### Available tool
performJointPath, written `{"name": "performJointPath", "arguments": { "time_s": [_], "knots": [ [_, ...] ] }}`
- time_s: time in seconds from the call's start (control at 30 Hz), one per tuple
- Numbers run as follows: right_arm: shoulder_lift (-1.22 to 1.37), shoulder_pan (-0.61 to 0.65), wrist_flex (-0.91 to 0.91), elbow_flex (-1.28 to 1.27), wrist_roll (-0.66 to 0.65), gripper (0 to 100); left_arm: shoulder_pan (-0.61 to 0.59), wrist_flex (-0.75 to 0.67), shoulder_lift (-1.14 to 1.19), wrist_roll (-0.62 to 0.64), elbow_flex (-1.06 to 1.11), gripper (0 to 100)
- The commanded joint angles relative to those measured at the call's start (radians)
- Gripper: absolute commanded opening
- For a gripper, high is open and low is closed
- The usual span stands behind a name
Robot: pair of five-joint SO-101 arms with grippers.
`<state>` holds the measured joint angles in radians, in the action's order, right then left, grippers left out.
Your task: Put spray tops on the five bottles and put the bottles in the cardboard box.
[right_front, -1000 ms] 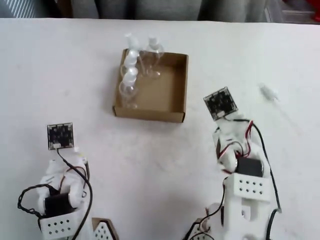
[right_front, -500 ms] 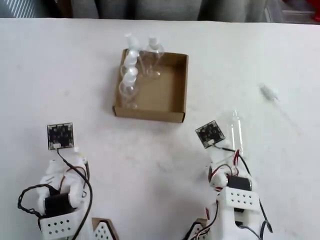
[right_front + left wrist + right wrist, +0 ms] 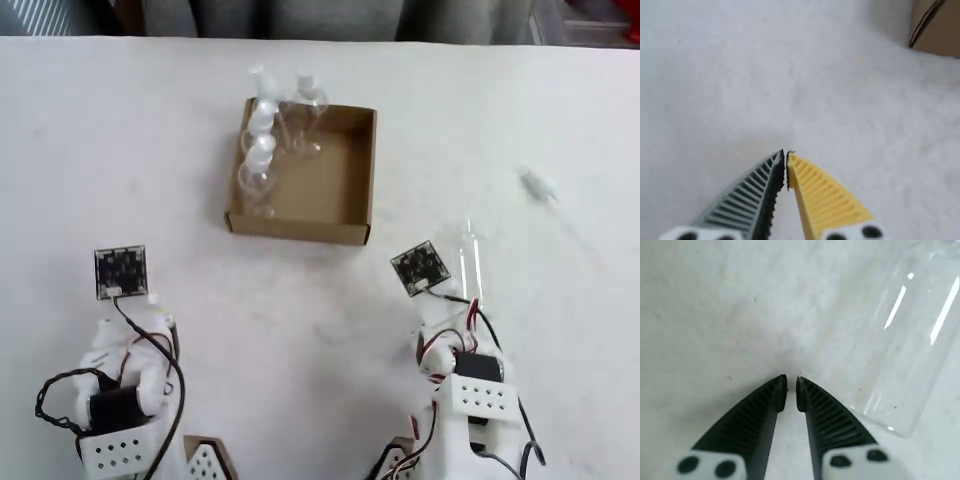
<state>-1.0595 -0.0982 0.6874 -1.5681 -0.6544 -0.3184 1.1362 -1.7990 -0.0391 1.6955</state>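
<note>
Right gripper (image 3: 791,387) first: two black fingers drawn nearly together, only a sliver of gap at the tips, nothing between them, hanging low over the white bench (image 3: 715,305). Just beside it lies the clear bottle (image 3: 905,345), on its side and apart from the fingers. From the high view, that bottle lies flat on the bench close by the right arm (image 3: 470,390), neck pointing toward the far edge, no top on it. Off to the right and well apart from it, a loose spray top (image 3: 538,184) lies on the bench.

Over to the left gripper (image 3: 786,167): grey finger and yellow finger pressed tip to tip, empty, above bare bench, with a corner of cardboard showing farther off. The left arm (image 3: 120,400) sits at the near edge.

Mid-bench, beyond both arms, stands the cardboard box (image 3: 300,228), open side up. Inside it, capped bottles (image 3: 258,160) stand upright along its left wall and in the far corner, spray tops on. They overlap, so the exact count is hard to tell. The right half of the box floor is bare cardboard.
</note>
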Motion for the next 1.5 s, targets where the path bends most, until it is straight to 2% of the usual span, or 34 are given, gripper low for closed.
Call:
{"name": "performJointPath", "arguments": {
  "time_s": [0.0,0.3,0.53,0.8,0.87,0.97,1.17,1.47],
  "knots": [
    [-0.012,0.001,0.001,0.005,-0.009,2.1,0.008,-0.009,-0.005,0.002,-0.002,2],
    [-0.012,0.001,0.001,0.005,-0.009,2.1,0.008,-0.009,-0.005,0.002,-0.002,2],
    [-0.021,-0.056,-0.028,0.037,-0.009,2.5,0.008,-0.009,-0.005,0.002,-0.002,2],
    [-0.186,-0.306,-0.024,0.183,-0.011,2.5,0.008,-0.009,-0.005,0.002,-0.002,2],
    [-0.214,-0.352,0.018,0.255,-0.015,2.5,0.008,-0.009,-0.005,0.002,-0.002,2],
    [-0.199,-0.369,0.131,0.393,-0.091,2.5,0.008,-0.009,-0.005,0.002,-0.002,2],
    [-0.005,-0.369,0.252,0.683,-0.169,2.5,0.008,-0.009,-0.005,0.002,-0.002,2],
    [0.516,-0.375,0.392,1.115,-0.308,2.6,0.008,-0.009,-0.005,0.002,-0.002,2]
  ]
}}
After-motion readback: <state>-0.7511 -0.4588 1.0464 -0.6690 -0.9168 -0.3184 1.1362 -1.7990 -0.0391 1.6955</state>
